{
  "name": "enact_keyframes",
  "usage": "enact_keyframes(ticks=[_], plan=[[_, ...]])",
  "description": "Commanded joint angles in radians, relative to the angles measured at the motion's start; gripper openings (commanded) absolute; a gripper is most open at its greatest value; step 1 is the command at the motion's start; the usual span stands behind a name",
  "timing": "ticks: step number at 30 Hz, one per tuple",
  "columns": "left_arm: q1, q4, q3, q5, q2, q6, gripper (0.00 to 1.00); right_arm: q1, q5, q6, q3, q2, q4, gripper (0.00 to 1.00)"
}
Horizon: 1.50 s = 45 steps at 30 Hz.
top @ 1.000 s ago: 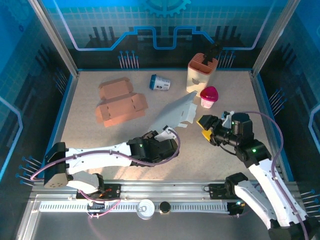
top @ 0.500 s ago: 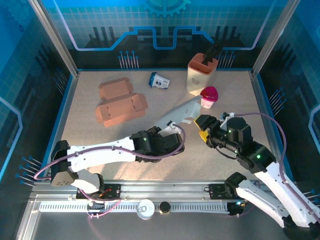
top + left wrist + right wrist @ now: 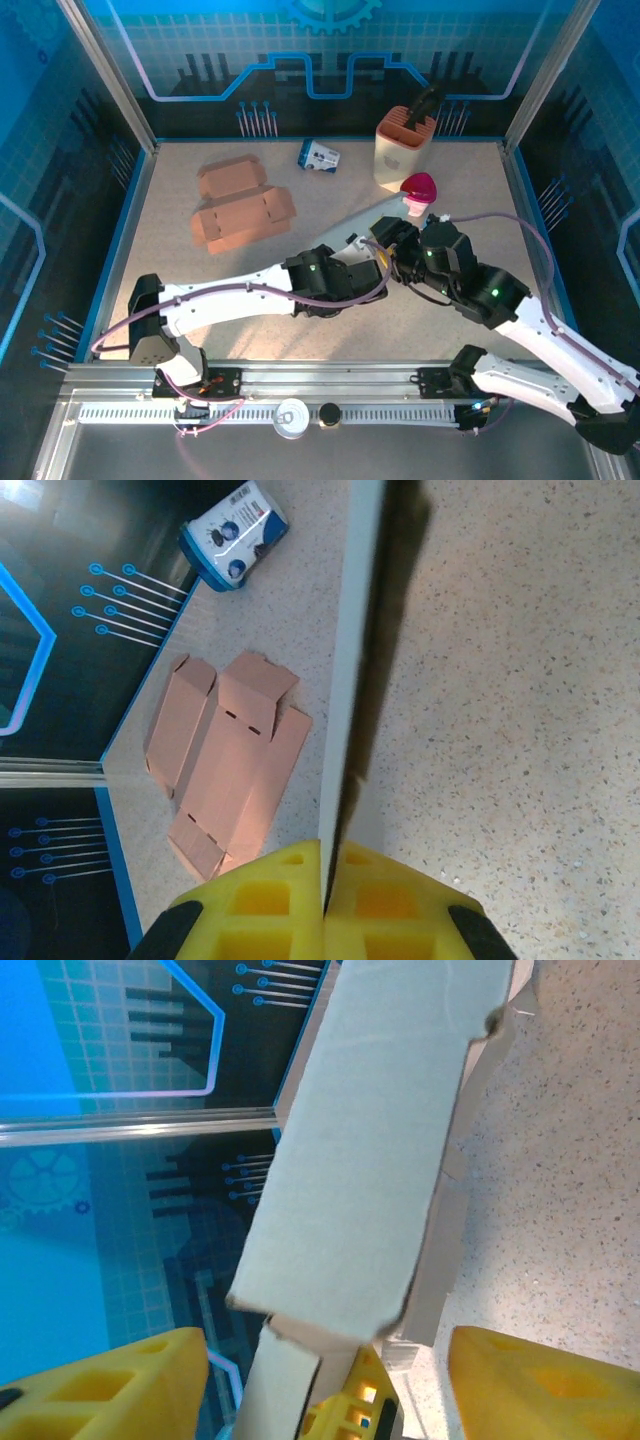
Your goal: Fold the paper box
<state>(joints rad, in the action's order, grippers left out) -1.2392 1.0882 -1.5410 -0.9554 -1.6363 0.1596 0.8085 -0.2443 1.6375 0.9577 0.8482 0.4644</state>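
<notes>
The right end effector (image 3: 320, 1375) has moved in, fingers apart around the box (image 3: 370, 1140) that the left end effector (image 3: 323, 880) pinches, so a fold looks next.

Table (image 3: 170, 250), rear to front.

1. A flattened cardboard blank (image 3: 240, 210) lies at the left rear.
2. A small carton (image 3: 319, 156) lies at rear centre, right of the blank and apart from it.
3. A holder (image 3: 402, 150) stands at the right rear, right of the carton.
4. A lidded cup (image 3: 417, 190) stands just in front of the holder.
5. The paper box (image 3: 370, 1140), an unfolded sheet, is raised on edge mid-table, in front and left of the cup.
6. The left gripper (image 3: 323, 865) sits at the sheet's near edge, with one finger pressed against each face.
7. The right gripper (image 3: 320, 1360) stands to the sheet's right, fingers spread to either side of it (contact cannot be told).
</notes>
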Motion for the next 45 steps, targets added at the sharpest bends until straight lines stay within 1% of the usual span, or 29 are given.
enact_keyframes(ticks=[1, 7, 9, 11, 13, 15, 16, 19, 21, 24, 25, 26, 28, 31, 33, 35, 37, 40, 45], plan=[[-0.009, 0.047, -0.044, -0.048, -0.026, 0.013, 0.0, 0.011, -0.083, 0.028, 0.024, 0.003, -0.019, 0.6], [-0.019, 0.062, -0.067, -0.086, -0.056, 0.006, 0.0, 0.01, -0.093, 0.039, 0.032, 0.02, -0.017, 0.45], [-0.022, 0.049, -0.063, -0.096, -0.05, -0.003, 0.0, 0.009, -0.099, 0.042, 0.029, 0.019, -0.016, 0.39], [-0.025, 0.023, -0.047, -0.104, -0.031, -0.018, 0.0, 0.005, -0.105, 0.045, 0.028, 0.014, -0.01, 0.3], [-0.026, -0.02, -0.022, -0.103, -0.002, -0.044, 0.0, -0.005, -0.096, 0.05, 0.025, 0.009, -0.014, 0.18], [-0.028, -0.071, 0.011, -0.095, 0.032, -0.076, 0.05, -0.018, -0.081, 0.053, 0.021, 0.002, -0.018, 0.02], [-0.028, -0.104, 0.03, -0.087, 0.051, -0.096, 0.09, -0.024, -0.073, 0.053, 0.025, -0.001, -0.016, 0.0], [-0.026, -0.213, 0.094, -0.054, 0.12, -0.145, 0.32, -0.048, -0.045, 0.069, 0.03, -0.007, -0.008, 0.0], [-0.023, -0.292, 0.15, -0.016, 0.188, -0.158, 0.45, -0.063, -0.03, 0.094, 0.028, -0.016, -0.005, 0.0], [0.009, -0.439, 0.279, 0.089, 0.342, -0.151, 0.63, -0.109, 0.014, 0.138, 0.022, -0.035, -0.013, 0.0], [0.027, -0.481, 0.325, 0.13, 0.398, -0.141, 0.72, -0.129, 0.033, 0.152, 0.025, -0.04, -0.014, 0.0], [0.044, -0.515, 0.371, 0.162, 0.455, -0.137, 0.78, -0.151, 0.052, 0.166, 0.031, -0.044, -0.006, 0.0], [0.083, -0.559, 0.438, 0.238, 0.54, -0.137, 0.8, -0.191, 0.096, 0.188, 0.039, -0.049, -0.009, 0.0], [0.157, -0.636, 0.54, 0.38, 0.641, -0.161, 0.79, -0.258, 0.177, 0.217, 0.058, -0.042, -0.012, 0.0], [0.186, -0.703, 0.61, 0.41, 0.691, -0.189, 0.79, -0.288, 0.212, 0.235, 0.062, -0.039, -0.018, 0.0], [0.219, -0.78, 0.679, 0.431, 0.735, -0.212, 0.84, -0.309, 0.242, 0.257, 0.062, -0.041, -0.028, 0.0], [0.281, -0.848, 0.737, 0.459, 0.763, -0.214, 0.85, -0.325, 0.256, 0.267, 0.062, -0.049, -0.023, 0.0], [0.388, -0.903, 0.768, 0.534, 0.783, -0.213, 0.84, -0.346, 0.283, 0.273, 0.065, -0.056, -0.014, 0.0], [0.507, -1.017, 0.801, 0.694, 0.762, -0.266, 0.83, -0.361, 0.3, 0.283, 0.06, -0.067, -0.009, 0.0]])
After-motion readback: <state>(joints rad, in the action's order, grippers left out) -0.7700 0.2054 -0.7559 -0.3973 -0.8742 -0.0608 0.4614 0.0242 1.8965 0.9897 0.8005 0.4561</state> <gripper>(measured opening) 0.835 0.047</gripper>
